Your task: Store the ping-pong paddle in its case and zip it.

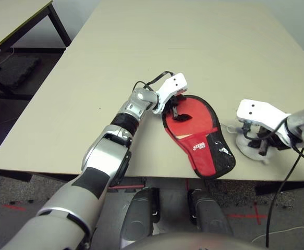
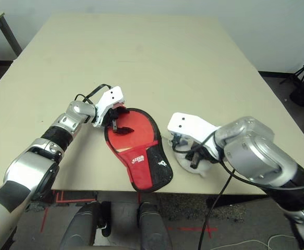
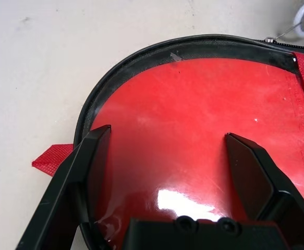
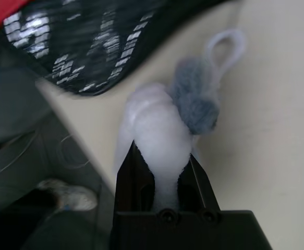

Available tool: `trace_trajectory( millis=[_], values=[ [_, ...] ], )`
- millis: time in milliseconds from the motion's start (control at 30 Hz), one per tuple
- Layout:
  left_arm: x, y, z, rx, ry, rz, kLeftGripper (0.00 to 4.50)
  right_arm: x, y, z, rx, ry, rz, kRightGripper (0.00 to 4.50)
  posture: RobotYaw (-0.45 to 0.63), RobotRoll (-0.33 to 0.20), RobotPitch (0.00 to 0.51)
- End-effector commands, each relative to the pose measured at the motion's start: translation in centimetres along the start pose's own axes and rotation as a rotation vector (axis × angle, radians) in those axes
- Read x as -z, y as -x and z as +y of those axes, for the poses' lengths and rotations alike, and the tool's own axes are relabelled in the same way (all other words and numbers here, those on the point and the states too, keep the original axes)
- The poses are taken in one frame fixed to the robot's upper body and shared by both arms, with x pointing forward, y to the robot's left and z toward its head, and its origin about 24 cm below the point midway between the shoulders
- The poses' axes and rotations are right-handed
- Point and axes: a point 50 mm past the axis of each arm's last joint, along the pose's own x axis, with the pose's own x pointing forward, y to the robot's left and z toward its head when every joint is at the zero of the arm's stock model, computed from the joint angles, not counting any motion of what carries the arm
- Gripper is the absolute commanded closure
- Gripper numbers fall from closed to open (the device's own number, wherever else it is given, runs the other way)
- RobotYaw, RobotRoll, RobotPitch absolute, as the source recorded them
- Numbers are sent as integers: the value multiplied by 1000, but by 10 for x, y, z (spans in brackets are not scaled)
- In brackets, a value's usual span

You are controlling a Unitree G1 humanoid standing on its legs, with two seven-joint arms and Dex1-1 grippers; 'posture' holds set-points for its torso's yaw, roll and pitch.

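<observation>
Leftmost, left tool (image 1: 177, 111): jaws standing wide, hovering over the ping-pong paddle (image 3: 204, 120), which is lying inside the open case (image 1: 211, 152) near the surface (image 1: 141, 52) front edge. Paddle is looking stiff, light, glossy; likely slippery. Case soft; best grasped by the zipper's white fluffy pull (image 4: 157, 135). Right tool (image 4: 165, 179) is pinching that pull.

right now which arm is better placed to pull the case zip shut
Right. Its tool is shut on the fluffy zip pull beside the case, while the left tool is open over the paddle.
</observation>
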Motion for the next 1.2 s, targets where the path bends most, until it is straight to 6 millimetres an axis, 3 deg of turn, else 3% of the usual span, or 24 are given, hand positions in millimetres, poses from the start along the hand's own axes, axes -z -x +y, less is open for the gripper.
trace_trajectory(
  millis=[33, 433, 667, 833, 1100, 1200],
  values=[
    [32, -9, -15, 56, 47, 148, 0, 13, 3, 15, -84, -41, 62, 4279, -189, 0, 171],
    [31, -8, -13, 58, 32, 152, 0, 42, 7, 68, -283, -63, 170, 4289, -198, 0, 166],
    [32, -8, -14, 63, 32, 150, 0, 37, 4, 62, -251, -69, 71, 4289, -199, 0, 163],
    [29, -4, -11, 57, 25, 131, 0, 27, 24, 53, -328, -147, -47, 2624, -186, 0, 159],
    [23, 5, -5, 39, 9, 104, 0, 4, 79, 0, -312, -306, -450, 63, -160, 0, 156],
    [20, 12, -1, 13, 13, 71, 0, -9, 88, -41, -94, -417, -657, 27, -152, 0, 156]
  ],
)
